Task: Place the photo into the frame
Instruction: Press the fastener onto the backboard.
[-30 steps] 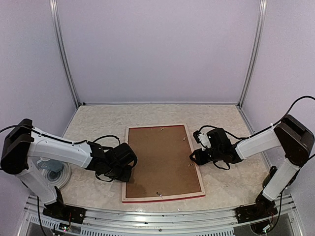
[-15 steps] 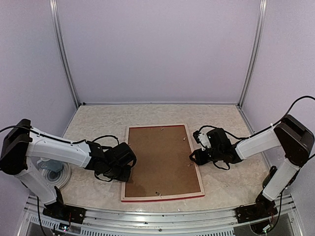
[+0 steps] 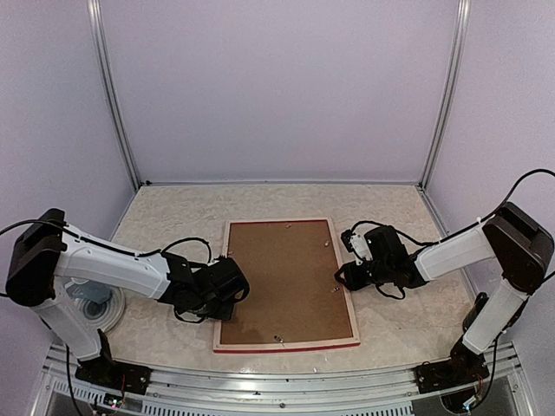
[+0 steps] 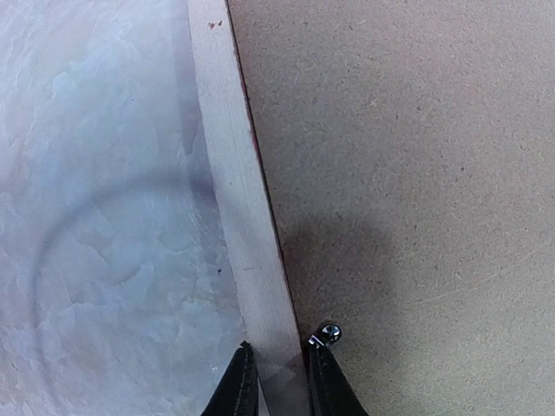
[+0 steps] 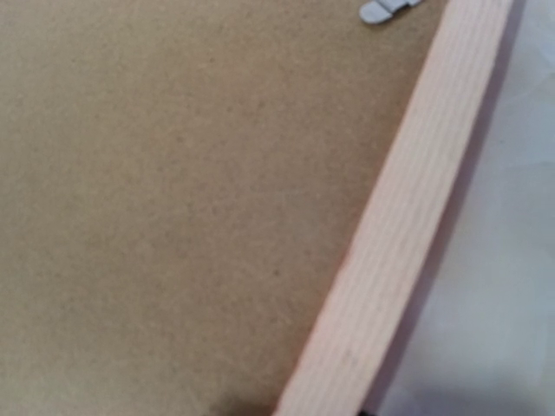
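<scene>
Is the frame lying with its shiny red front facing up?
No, the frame lies face down, its brown backing panel and pale wood back facing the camera.

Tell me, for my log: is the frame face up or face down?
Face down: the frame shows pale wood back rails around the brown backing panel, red at its near edge and along the inside of its far rail.

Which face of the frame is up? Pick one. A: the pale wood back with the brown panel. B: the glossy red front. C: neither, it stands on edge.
A: the frame lies flat, with the brown backing panel showing inside its pale wood rim.
</scene>
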Robot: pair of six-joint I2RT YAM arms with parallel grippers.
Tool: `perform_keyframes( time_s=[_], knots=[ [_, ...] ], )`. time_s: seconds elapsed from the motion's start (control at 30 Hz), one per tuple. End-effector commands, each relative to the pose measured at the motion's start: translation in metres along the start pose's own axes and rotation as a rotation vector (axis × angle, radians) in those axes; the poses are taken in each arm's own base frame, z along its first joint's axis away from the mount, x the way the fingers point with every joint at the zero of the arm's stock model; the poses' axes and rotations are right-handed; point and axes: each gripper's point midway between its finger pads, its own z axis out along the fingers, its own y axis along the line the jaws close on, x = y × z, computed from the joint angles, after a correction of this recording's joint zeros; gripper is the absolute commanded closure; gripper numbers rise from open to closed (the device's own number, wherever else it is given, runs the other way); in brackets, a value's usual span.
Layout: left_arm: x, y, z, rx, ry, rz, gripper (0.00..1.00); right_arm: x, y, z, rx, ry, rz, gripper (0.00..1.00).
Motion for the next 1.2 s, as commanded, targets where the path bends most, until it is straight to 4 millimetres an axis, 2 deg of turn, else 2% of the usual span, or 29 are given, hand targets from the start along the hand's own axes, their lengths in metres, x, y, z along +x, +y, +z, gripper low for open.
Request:
perform_keyframes(
  time_s=[0.0, 0.17, 0.47, 0.63, 0.77, 0.8, 0.9, 1.0, 1.17],
  knots=[
    [0.035, 0.016, 0.02, -0.108, 0.091, 0.064, 0.91, 0.036, -0.009, 0.002, 0.031, 0.124, -0.01, 0.66],
    [0.038, 0.022, 0.021, -0.135, 0.081, 0.026, 0.95, 0.035, -0.009, 0.002, 0.03, 0.123, -0.01, 0.66],
    [0.019, 0.014, 0.008, -0.083, 0.008, -0.076, 0.93, 0.035, -0.008, 0.002, 0.029, 0.122, -0.01, 0.66],
    [0.008, 0.005, 0.001, -0.037, -0.027, -0.086, 0.75, 0.035, -0.009, 0.002, 0.031, 0.121, -0.011, 0.66],
    [-0.007, -0.01, -0.012, 0.036, -0.081, -0.084, 0.53, 0.035, -0.009, 0.002, 0.032, 0.122, -0.01, 0.65],
    [-0.012, -0.012, -0.015, 0.044, -0.095, -0.087, 0.44, 0.035, -0.009, 0.002, 0.034, 0.122, -0.01, 0.65],
    [-0.032, -0.011, -0.03, 0.05, -0.153, -0.095, 0.28, 0.035, -0.009, 0.002, 0.034, 0.121, -0.011, 0.64],
    [-0.053, -0.007, -0.037, 0.049, -0.191, -0.105, 0.22, 0.035, -0.009, 0.002, 0.034, 0.122, -0.011, 0.63],
    [-0.079, 0.002, -0.028, 0.089, -0.209, -0.122, 0.19, 0.031, -0.01, -0.002, 0.038, 0.101, -0.014, 0.59]
  ],
)
